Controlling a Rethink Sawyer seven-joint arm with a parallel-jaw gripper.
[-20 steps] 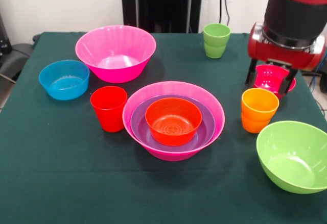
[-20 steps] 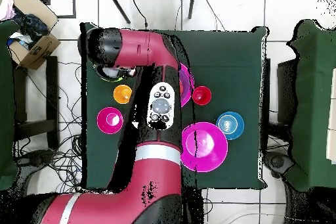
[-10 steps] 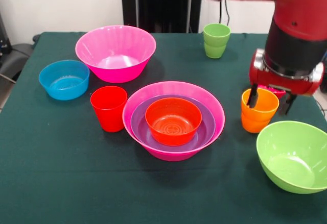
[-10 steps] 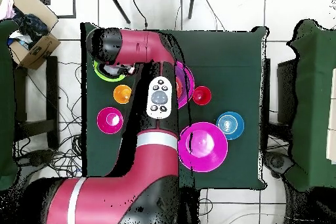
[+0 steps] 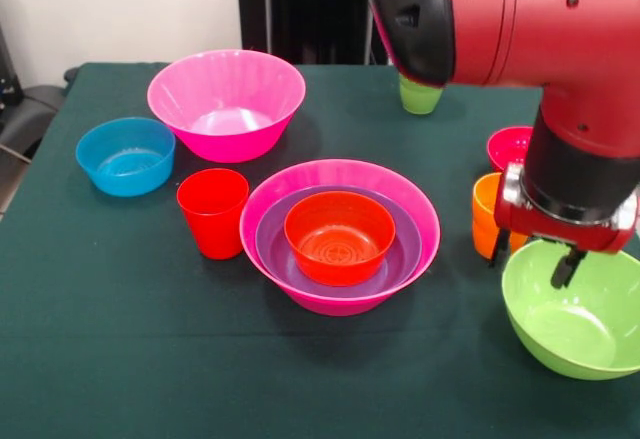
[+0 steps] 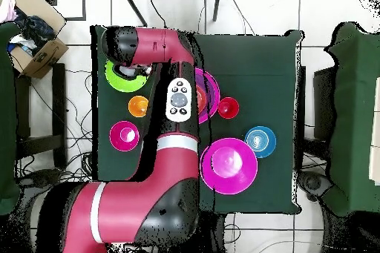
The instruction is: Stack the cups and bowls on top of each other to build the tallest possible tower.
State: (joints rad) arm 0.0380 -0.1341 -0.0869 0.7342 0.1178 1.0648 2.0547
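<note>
**Over the green bowl: gripper now at the near right**

At the near right of the front view, the gripper (image 5: pixel 531 263) hangs over the far rim of the large lime green bowl (image 5: pixel 578 311), its two dark fingers spread apart and holding nothing — one finger outside the rim beside the orange cup (image 5: pixel 484 217), the other just inside the bowl. Half a second ago it stood further back, straddling the orange cup; a second ago it was at the small crimson bowl (image 5: pixel 509 145). Both of those sit where they were, and each now peeks out from behind the arm (image 5: pixel 520 19). The green bowl is empty.

Left of it, at the middle of the table (image 5: pixel 120 309), stands the tower (image 5: pixel 340 235): a large hot-pink bowl holding a purple bowl (image 5: pixel 400 259), which holds an orange-red bowl (image 5: pixel 340 237). The red cup (image 5: pixel 213 211) stands just beside its left rim, upright and empty.

Further back on the left, the small blue bowl (image 5: pixel 125 155) and the second hot-pink bowl (image 5: pixel 227 103) sit apart, both empty. At the far side the lime green cup (image 5: pixel 418 97) shows only its base under the arm — unmoved.

From overhead, the arm's end covers part of the green bowl (image 6: pixel 122 78), with the orange cup (image 6: pixel 139 105) and crimson bowl (image 6: pixel 124 135) clear beside it.
</note>
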